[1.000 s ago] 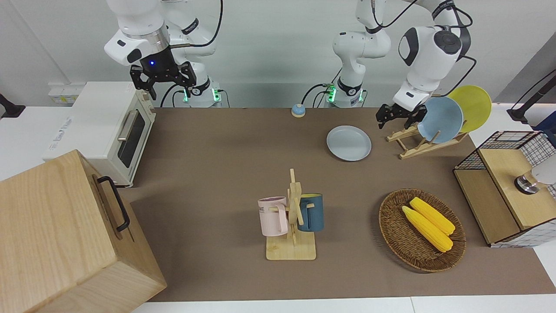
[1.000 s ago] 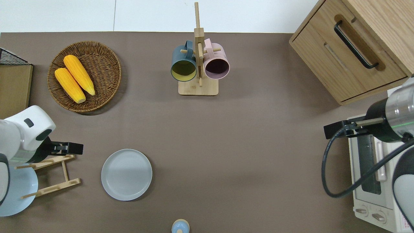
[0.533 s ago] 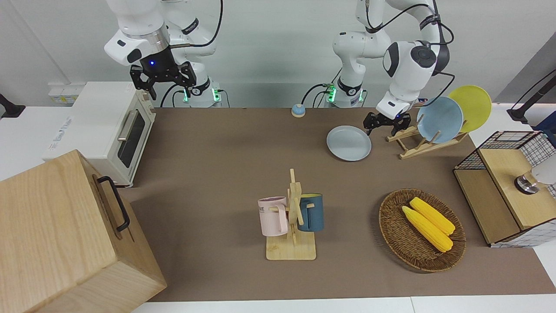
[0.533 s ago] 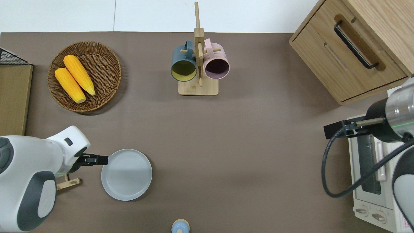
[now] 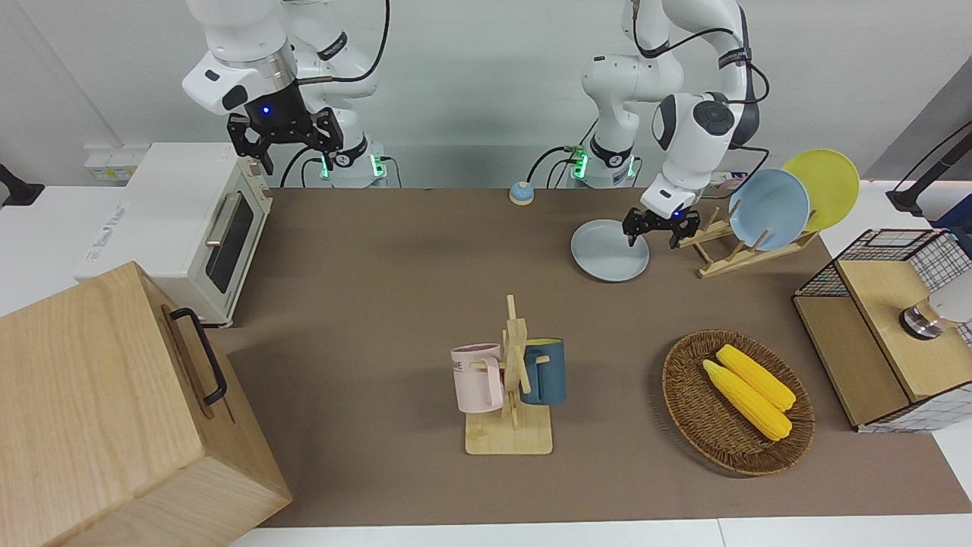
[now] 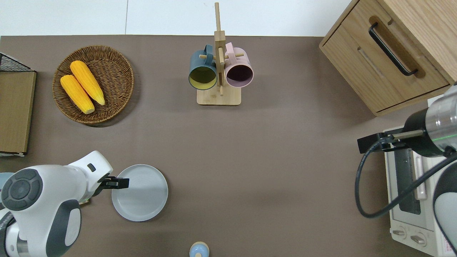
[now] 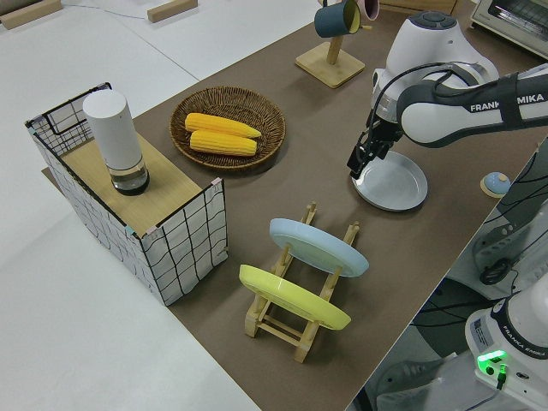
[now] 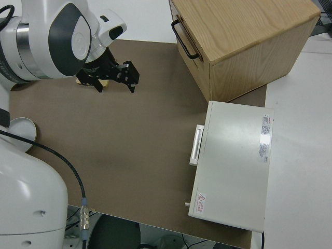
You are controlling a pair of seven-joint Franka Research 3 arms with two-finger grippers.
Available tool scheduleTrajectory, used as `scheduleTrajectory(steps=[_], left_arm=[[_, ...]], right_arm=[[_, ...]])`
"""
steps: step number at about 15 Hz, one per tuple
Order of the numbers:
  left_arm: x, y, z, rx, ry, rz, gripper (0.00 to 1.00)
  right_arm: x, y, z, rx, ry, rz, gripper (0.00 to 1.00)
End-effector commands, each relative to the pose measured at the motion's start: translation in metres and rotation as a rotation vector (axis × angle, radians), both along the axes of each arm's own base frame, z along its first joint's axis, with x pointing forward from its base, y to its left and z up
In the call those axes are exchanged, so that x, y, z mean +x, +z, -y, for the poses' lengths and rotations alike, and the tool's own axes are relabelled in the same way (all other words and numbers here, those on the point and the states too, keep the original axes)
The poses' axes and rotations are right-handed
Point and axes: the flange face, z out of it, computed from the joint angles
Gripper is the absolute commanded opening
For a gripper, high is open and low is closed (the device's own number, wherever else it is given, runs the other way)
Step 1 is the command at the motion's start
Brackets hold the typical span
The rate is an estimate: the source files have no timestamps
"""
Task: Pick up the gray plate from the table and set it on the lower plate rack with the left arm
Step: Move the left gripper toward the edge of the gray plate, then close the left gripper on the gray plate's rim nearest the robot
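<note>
Left gripper (image 5: 651,226), fingers spread, straddles the gray plate (image 6: 142,194) rim at its 9 o'clock overhead. Risk: a shallow bite may slide the plate along the table (image 6: 271,178).

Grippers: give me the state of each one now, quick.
Left gripper: open, over the rim of the gray plate, holding nothing.
Right gripper: open, empty; that arm is parked.
</note>
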Motion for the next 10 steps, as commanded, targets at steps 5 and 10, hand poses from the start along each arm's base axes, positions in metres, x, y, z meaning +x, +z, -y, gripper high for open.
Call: scheduleTrajectory(steps=[5, 10], left_arm=[[-0.010, -0.025, 0.011, -0.001, -0.010, 0.019, 1.00], [-0.009, -0.051, 0.013, -0.004, -0.012, 0.037, 1.00]], right_arm=[[-0.002, 0.003, 0.001, 0.009, -0.003, -0.007, 0.990], [-0.002, 0.003, 0.001, 0.009, -0.003, -0.007, 0.990]])
